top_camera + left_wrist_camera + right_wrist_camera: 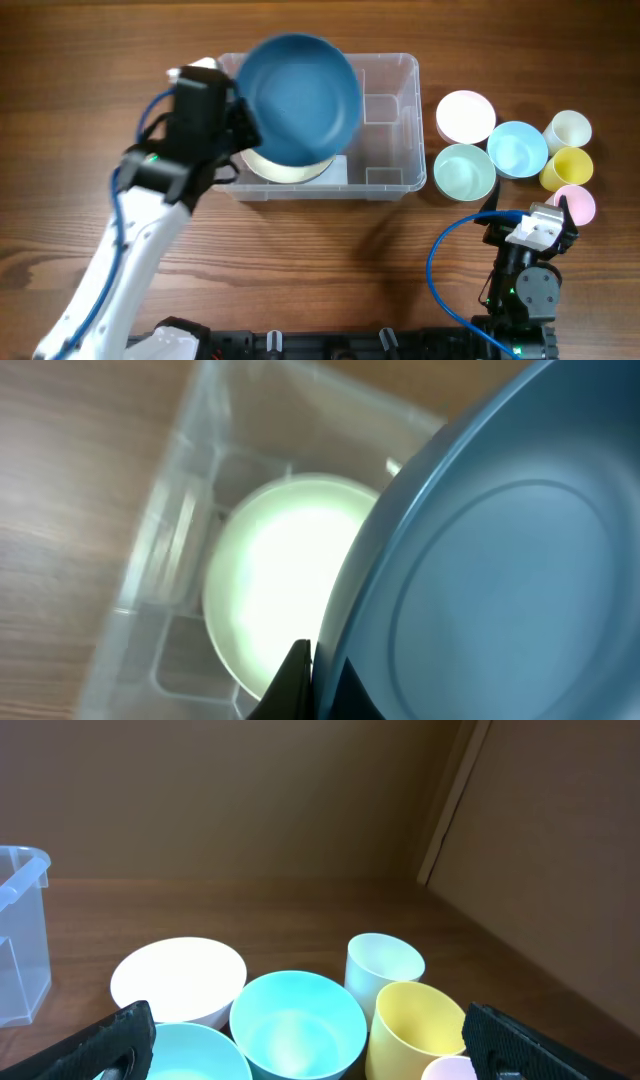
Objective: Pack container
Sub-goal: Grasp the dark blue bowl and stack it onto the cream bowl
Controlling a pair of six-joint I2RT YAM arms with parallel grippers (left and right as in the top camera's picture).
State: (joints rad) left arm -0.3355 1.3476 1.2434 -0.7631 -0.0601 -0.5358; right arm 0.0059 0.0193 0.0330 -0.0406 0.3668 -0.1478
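The clear container stands at the table's middle back, and a pale plate lies on its floor at the left end. My left gripper is shut on the rim of a large dark blue plate, held tilted above the container's left half. In the left wrist view the blue plate fills the right side. My left gripper pinches its edge over the pale plate and the container wall. My right gripper hangs open at the lower right, holding nothing.
Right of the container stand a white bowl, a mint bowl, a light blue bowl, a white cup, a yellow cup and a pink cup. The right wrist view shows the light blue bowl between my spread fingers.
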